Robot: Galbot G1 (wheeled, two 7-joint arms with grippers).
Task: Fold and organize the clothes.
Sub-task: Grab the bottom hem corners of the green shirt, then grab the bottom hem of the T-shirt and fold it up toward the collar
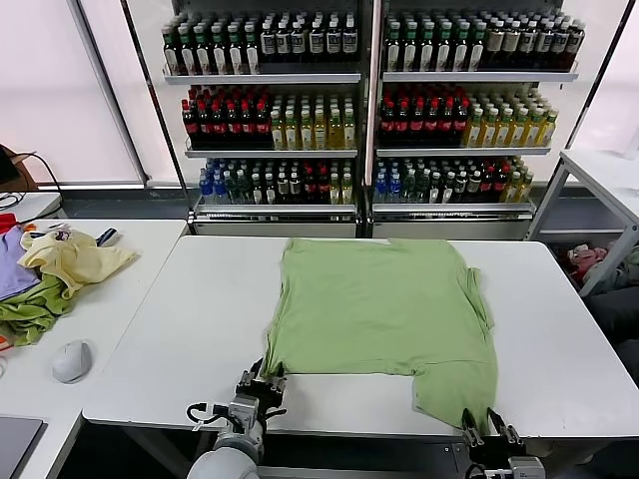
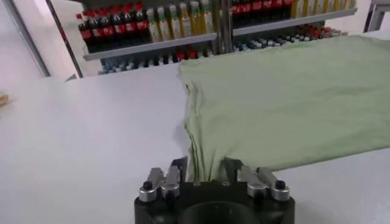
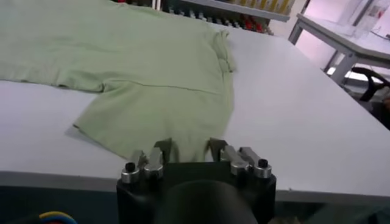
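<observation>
Shirt lay flat on white table, light green, back or plain side up; no print, buttons or collar showed from head cam. One sleeve stuck out toward robot at its right, near table's front edge; body spread square toward drinks shelves behind.

Left gripper sat at shirt's near-left corner. Wrist cam: fabric edge ran down between the fingers, jaws partway in and cloth bunched there; fingers closing around the corner but still apart, not yet pinching it.

Right gripper sat at front table edge on the sleeve hem. Wrist cam showed sleeve cloth entering between its fingers, jaws closing but still apart, not yet nipping the hem.

Progress, judged: early. Garment was spread and smoothed, both near corners being taken, but no fold was made yet; sleeve not tucked, body at full width and length. Left to do: lift near edge and carry it over toward far edge, fold sleeves in, square up, then set aside.

Side table at robot's left held a heap of other garments, pale yellow over darker green and purple, plus a computer mouse; all well apart from the shirt
</observation>
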